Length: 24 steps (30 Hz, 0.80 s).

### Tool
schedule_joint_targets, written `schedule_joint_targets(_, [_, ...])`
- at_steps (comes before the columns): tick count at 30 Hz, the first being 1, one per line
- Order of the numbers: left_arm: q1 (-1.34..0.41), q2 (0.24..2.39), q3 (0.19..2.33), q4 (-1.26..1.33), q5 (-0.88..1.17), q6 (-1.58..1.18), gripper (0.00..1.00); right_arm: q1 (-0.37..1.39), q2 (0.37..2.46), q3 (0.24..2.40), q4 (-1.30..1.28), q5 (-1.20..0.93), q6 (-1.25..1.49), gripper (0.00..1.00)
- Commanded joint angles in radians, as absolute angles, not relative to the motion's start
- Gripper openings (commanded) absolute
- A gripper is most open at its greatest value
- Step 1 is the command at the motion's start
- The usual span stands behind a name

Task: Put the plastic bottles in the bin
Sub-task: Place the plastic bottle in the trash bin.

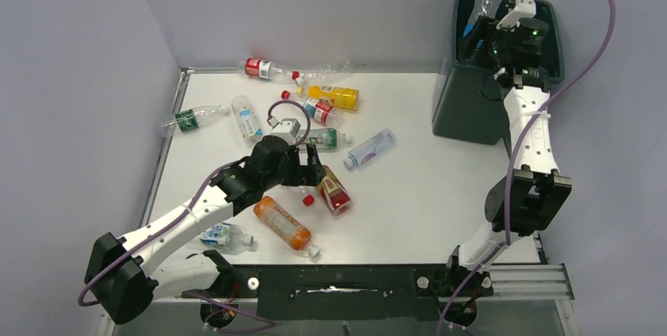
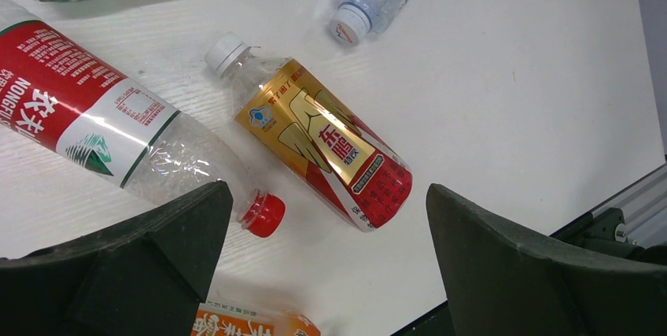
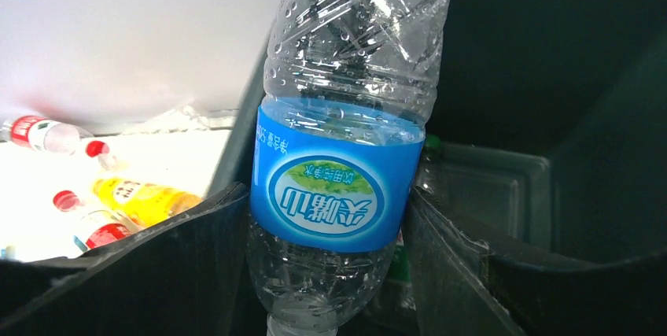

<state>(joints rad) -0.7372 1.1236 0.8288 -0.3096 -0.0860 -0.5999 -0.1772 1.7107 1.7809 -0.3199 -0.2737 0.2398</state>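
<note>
**Bottle held at the bin, left fingers wide**

My right fingers (image 3: 157, 273) grip a clear blue-labelled bottle (image 3: 338, 179) from both sides, holding it at the open mouth of the dark green bin (image 1: 464, 108). My left fingers (image 2: 118, 273) are spread wide and empty above the tabletop (image 2: 535, 76). Below them a gold-and-red bottle (image 2: 326, 155) lies on its side just beside a red-labelled bottle (image 2: 86, 108).

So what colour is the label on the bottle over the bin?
Blue label with a green oval; clearest in right wrist view.
</note>
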Motion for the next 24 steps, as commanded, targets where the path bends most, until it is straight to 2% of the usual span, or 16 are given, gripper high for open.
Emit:
schedule_joint_targets(1, [-0.741,1.103,0.83,-0.283,-0.093,-0.604,0.98,-0.219,1.638,1.768,-0.386,-0.278,0.185,0.67])
schedule_joint_targets(22, [-0.741,1.11,0.841,-0.284,-0.079,-0.61,0.98,-0.269,1.568,1.787,-0.542,-0.287,0.115,0.72])
schedule_joint_targets(24, [-0.741,1.106,0.838,-0.286,-0.079,-0.611,0.98,-0.268,1.567,1.791,-0.549,-0.287,0.114,0.8])
